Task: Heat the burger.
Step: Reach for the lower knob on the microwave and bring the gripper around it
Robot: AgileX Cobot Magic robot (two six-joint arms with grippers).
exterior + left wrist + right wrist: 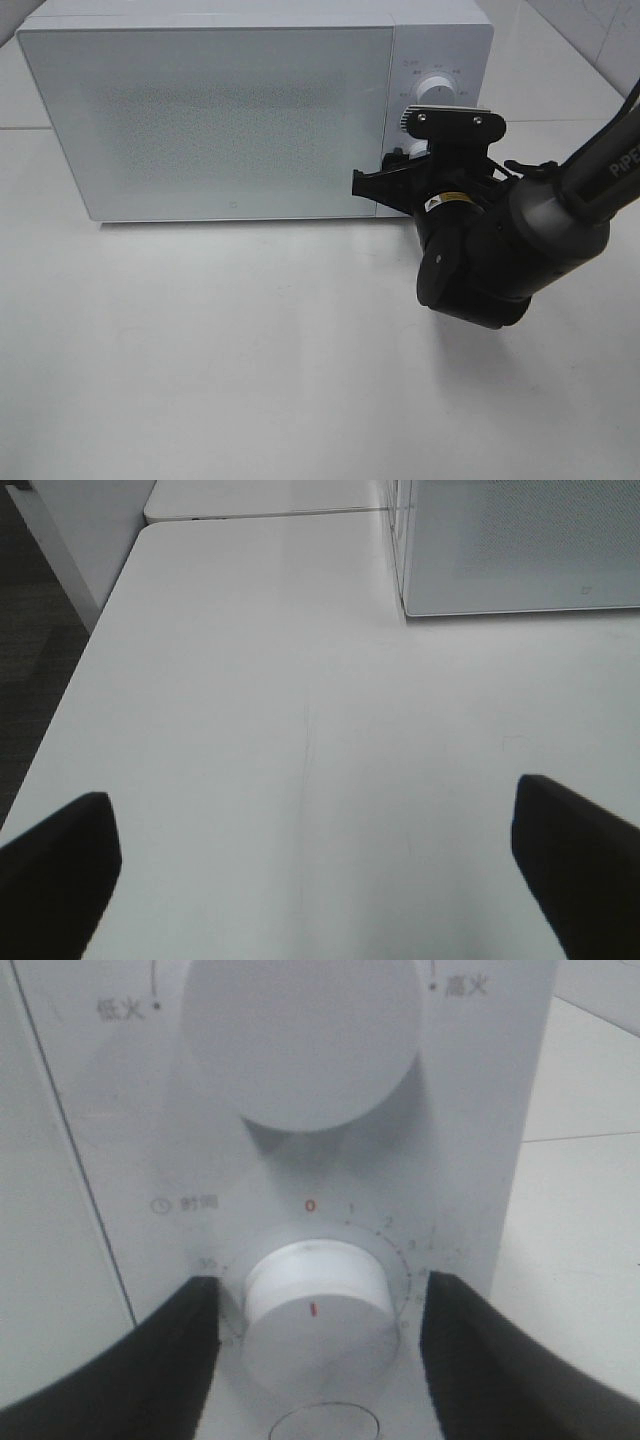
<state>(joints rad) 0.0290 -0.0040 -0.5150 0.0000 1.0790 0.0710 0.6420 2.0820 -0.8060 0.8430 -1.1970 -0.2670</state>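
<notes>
The burger is out of view. The white microwave [230,110] stands at the back of the table with its door closed; nothing shows through the speckled window. My right gripper [320,1288] is up against the control panel. Its two black fingers [190,1350] straddle the lower timer knob [315,1325], with a thin gap on each side. The knob's red mark points up, at the red 0. Above it is the larger power knob [300,1040]. My left gripper [315,800] hangs open over bare table, holding nothing.
The right arm [520,240] reaches in from the right, covering the lower part of the panel. The white table [250,350] stretches in front of the microwave. The left wrist view shows the table's edge [75,690] and the microwave's corner [420,600].
</notes>
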